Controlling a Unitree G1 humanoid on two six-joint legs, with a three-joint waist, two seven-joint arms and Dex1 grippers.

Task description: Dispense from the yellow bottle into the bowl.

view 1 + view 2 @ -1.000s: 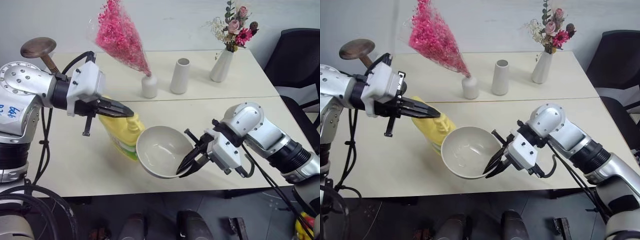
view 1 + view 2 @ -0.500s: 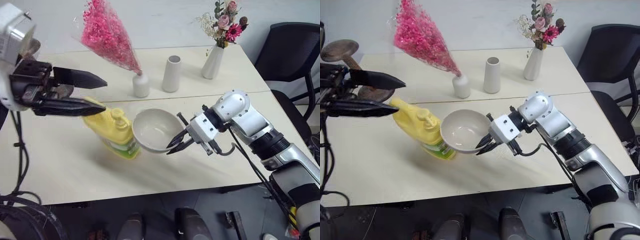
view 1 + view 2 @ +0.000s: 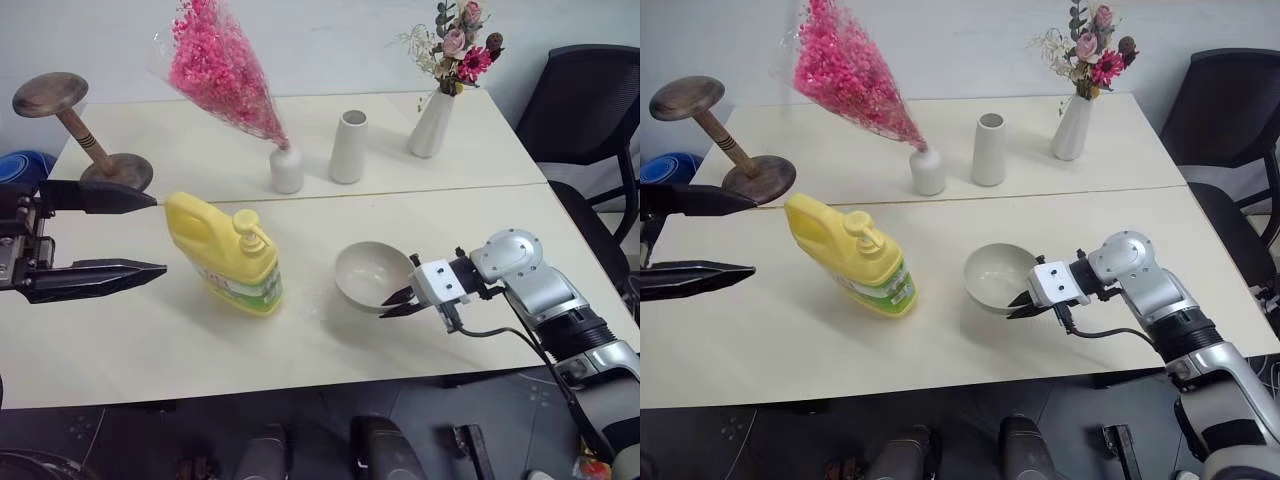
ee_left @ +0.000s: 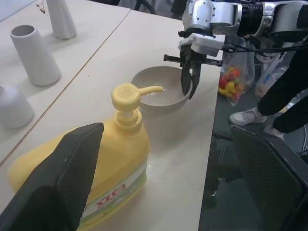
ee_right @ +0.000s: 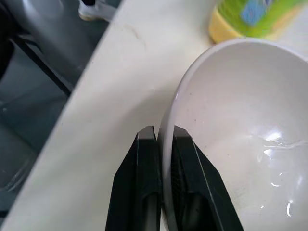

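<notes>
While the right tool (image 3: 394,298) pinches the bowl (image 3: 370,273) at its near-right rim, 1 finger inside the wall and 1 outside, the bowl hangs just above the desk (image 3: 420,230) right of the bottle (image 3: 228,255). Its fingers (image 5: 144,178) are clamped on the rim with only the thin wall between them. A little clear liquid glistens on the bowl's off-white inside.

Standing upright on the desk, well apart from the bowl, the bottle has its pump spout aimed toward the bowl and its handle turned toward the left tool (image 3: 150,236). A green-white label wraps its base.

That left tool hangs at the left edge, its 2 black fingers (image 3: 105,198) spread wide apart and gripping nothing. Their tips lie just short of the bottle's handle side, not touching it.

Behind the bottle, at the back left of the desk, a dark wooden stand (image 3: 82,135) leans on its round base. Farther back are 3 white vases: a small round one with pink sprigs (image 3: 287,170), a plain cylinder (image 3: 348,147), and a tall one with mixed flowers (image 3: 432,125). At the far right is a black chair (image 3: 580,110).
</notes>
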